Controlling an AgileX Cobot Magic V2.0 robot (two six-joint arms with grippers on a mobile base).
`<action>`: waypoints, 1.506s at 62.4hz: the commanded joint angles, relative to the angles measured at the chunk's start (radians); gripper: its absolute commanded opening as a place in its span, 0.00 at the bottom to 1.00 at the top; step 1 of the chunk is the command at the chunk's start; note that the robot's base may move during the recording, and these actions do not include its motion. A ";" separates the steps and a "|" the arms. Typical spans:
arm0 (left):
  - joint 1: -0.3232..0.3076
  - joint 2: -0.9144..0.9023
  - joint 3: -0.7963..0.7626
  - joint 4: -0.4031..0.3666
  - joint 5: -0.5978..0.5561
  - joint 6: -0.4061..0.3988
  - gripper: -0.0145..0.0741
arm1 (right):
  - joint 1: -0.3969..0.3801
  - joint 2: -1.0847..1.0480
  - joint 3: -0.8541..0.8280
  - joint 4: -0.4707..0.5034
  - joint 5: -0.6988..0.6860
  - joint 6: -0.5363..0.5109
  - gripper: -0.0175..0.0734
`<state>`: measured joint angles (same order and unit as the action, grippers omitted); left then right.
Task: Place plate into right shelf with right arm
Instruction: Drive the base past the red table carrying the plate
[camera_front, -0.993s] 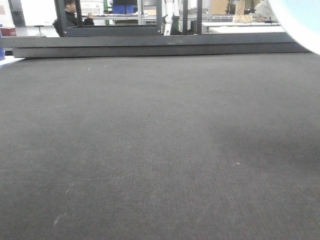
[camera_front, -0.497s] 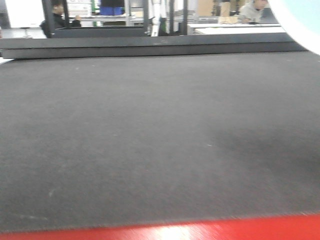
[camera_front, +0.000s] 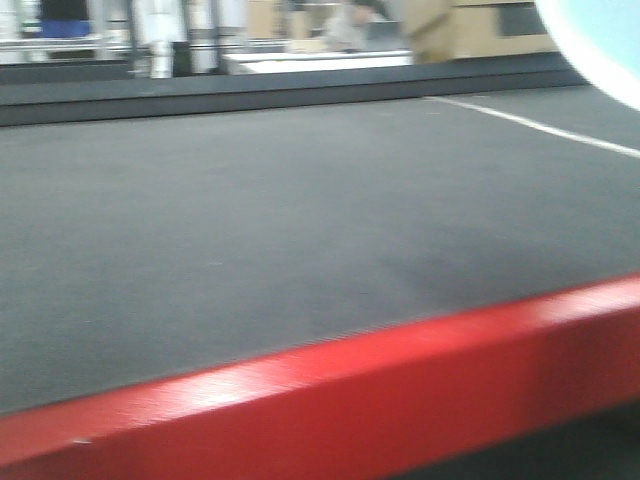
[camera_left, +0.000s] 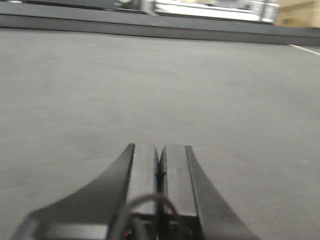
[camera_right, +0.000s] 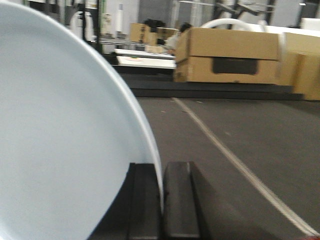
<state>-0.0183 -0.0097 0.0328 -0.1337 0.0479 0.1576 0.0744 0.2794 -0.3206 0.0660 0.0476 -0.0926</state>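
At the right gripper (camera_right: 161, 172), right wrist view: the plate (camera_right: 60, 140) stands on edge, its rim caught between my two fingers, which are pinched down on it with no gap showing on either side. The white disc rises up and to the left of the fingers and fills the left half of that view, its face turned left and its plane running near to far along my reach. In the front view only a pale arc of the plate shows, at the top right corner, held up over the grey mat (camera_front: 250, 220) and touching nothing there. So the plate is in my right gripper, off the surface. The left gripper (camera_left: 160, 150) is pressed together on nothing, low over the grey mat, and has no part in this. The right shelf: I cannot pick it out. The far background of the front view is blurred, and ahead of my right wrist I see cardboard boxes (camera_right: 227, 60) and a white floor line (camera_right: 235, 160). A red edge (camera_front: 330, 390) crosses the near foreground of the front view. Judgement: the coming move turns on bringing the shelf opening in line with the plate's far rim, leading edge-on; until the shelf shows, direction is unconfirmed.
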 joint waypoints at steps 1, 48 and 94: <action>-0.002 -0.010 0.010 -0.008 -0.090 -0.007 0.02 | -0.006 0.007 -0.031 -0.004 -0.092 -0.005 0.25; -0.002 -0.010 0.010 -0.008 -0.090 -0.007 0.02 | -0.006 0.007 -0.031 -0.004 -0.092 -0.005 0.25; -0.002 -0.010 0.010 -0.008 -0.090 -0.007 0.02 | -0.006 0.007 -0.031 -0.004 -0.092 -0.005 0.25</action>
<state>-0.0183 -0.0097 0.0328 -0.1337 0.0479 0.1576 0.0744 0.2794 -0.3206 0.0660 0.0476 -0.0926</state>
